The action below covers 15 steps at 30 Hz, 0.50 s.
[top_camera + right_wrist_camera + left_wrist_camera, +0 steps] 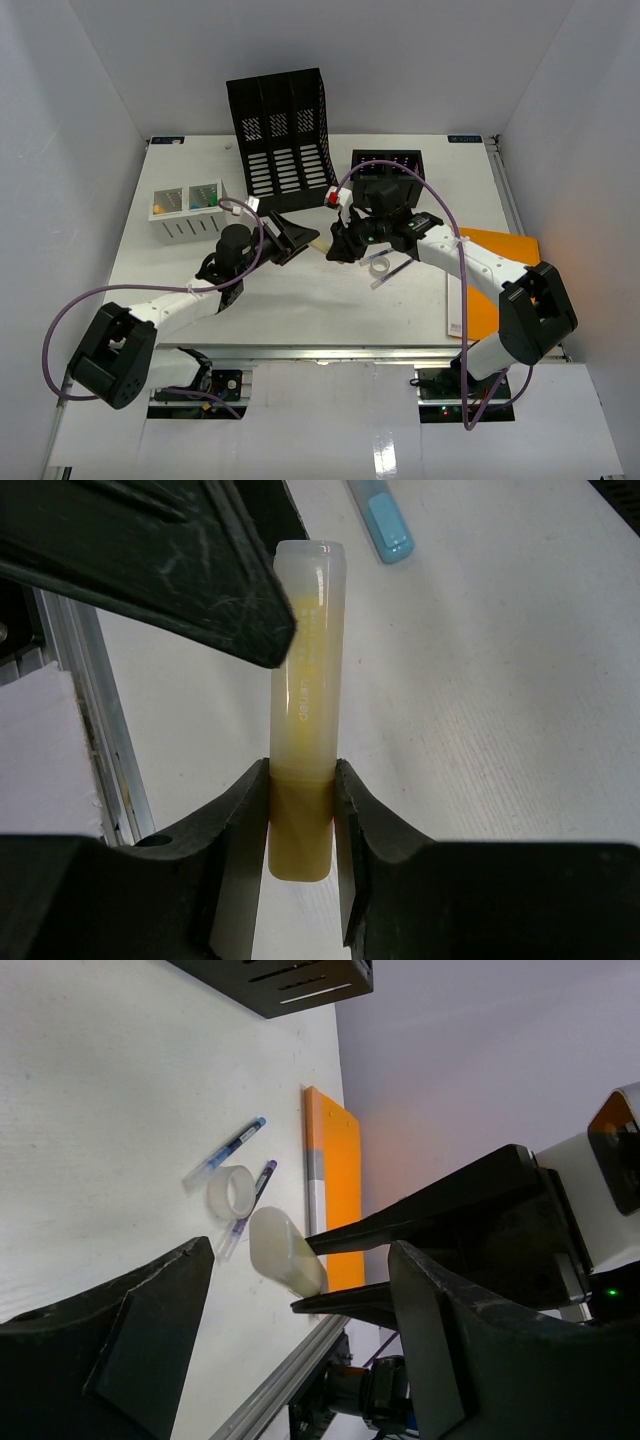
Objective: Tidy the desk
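Tube (305, 660) in right tool (300, 780), grip clear only from wrist

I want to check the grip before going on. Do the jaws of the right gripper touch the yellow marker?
Touching. The right wrist view shows the right gripper with both jaws pressed against the lower sides of the yellow marker, with no gap.

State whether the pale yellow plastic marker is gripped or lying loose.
Gripped: the right gripper clamps the darker end of the pale yellow plastic marker, above the white desk.
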Motion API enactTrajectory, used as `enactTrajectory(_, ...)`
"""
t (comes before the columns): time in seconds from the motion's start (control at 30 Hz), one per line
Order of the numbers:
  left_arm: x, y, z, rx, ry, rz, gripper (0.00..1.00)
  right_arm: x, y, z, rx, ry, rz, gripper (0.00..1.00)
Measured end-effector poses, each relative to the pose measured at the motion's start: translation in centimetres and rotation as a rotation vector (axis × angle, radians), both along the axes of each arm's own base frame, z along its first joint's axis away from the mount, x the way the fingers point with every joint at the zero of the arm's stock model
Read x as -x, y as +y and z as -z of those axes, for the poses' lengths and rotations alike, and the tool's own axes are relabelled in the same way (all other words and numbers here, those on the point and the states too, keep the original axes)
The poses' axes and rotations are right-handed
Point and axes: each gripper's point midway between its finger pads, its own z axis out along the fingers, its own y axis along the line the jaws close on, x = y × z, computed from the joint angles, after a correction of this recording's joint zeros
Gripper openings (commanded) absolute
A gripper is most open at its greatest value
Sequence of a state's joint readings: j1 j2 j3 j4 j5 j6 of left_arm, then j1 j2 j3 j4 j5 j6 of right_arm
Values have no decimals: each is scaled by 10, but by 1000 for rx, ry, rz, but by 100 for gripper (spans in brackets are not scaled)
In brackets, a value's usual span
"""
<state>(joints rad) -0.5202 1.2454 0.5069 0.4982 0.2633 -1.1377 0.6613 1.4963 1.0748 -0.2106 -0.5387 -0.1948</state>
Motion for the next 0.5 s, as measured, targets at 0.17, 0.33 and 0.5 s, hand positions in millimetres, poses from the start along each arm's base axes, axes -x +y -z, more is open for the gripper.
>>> enactTrajectory(0.17,-1,-6,4,3,10,1,57,4,2,-2,-14,12,-23,8)
enactTrajectory(0.33,-1,-7,6,3,16,0,36,10,4,-3,-27,20,-55,18)
enactTrajectory(0.5,-1,-8,4,13,17,1,19,16,3,-2,-29,19,-95,54)
